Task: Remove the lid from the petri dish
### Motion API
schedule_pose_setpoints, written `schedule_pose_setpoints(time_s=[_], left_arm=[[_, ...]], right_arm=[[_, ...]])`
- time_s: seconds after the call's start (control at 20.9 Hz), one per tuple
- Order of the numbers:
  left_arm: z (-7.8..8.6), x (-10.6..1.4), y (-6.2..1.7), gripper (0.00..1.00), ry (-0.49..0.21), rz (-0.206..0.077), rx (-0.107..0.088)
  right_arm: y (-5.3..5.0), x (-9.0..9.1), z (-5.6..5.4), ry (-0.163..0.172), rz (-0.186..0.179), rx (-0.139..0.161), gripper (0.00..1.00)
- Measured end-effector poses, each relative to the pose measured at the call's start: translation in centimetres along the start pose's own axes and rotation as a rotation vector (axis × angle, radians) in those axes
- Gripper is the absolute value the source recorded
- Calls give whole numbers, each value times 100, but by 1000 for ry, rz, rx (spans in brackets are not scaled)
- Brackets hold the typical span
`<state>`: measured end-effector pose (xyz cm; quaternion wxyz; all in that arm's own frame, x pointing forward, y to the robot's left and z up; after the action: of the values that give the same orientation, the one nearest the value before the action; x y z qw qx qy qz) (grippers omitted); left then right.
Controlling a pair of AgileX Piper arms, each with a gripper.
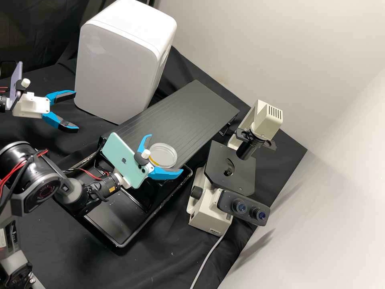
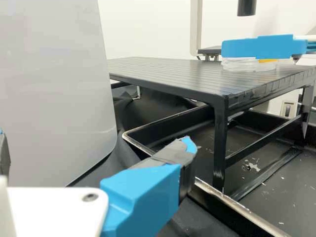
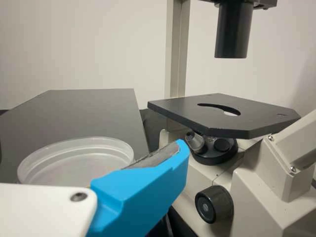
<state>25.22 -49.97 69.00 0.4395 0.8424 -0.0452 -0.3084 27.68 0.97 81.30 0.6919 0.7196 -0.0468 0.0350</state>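
I am at the grasp step. The lid [image 3: 74, 159] looks to be on the clear round plastic petri dish [image 1: 163, 155], which rests near the camera-side end of the black ribbed raised platform [image 1: 188, 108] standing in a shallow black tray [image 1: 116, 228].

My right pincer [image 1: 165, 154] is spread open with one blue finger on either side of the dish, and it grips nothing. From the left wrist view I judge the fingers to be about at lid height, but I cannot tell whether either one touches the rim. The right arm comes in low from the near left, wrist roughly level, aimed towards the cream-and-black microscope [image 1: 224, 192] just beside the platform.

As I judge it, the next move is to close gently on the lid's rim only, above the base, and then lift straight up. Too low a bite would carry the whole dish, and too hard a squeeze could squirt the light plastic sideways.

My left pincer [image 1: 75, 110] hangs open and empty, well apart from the dish, beside the tall white rounded appliance [image 1: 120, 56] above the black-cloth table [image 1: 168, 257].
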Motion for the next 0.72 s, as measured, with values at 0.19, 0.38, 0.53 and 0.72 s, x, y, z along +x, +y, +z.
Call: schedule_pose_setpoints(time_s=[0.19,0.38,0.53,0.72], left_arm=[[0,0,0,100,0,0,0],[0,0,0,100,0,0,0],[0,0,0,100,0,0,0],[0,0,0,100,0,0,15]], right_arm=[[10,-2,-10,4,3,0,100],[10,-3,-10,3,2,1,0],[10,-3,-10,3,2,1,0],[8,-3,-8,0,0,1,0]])
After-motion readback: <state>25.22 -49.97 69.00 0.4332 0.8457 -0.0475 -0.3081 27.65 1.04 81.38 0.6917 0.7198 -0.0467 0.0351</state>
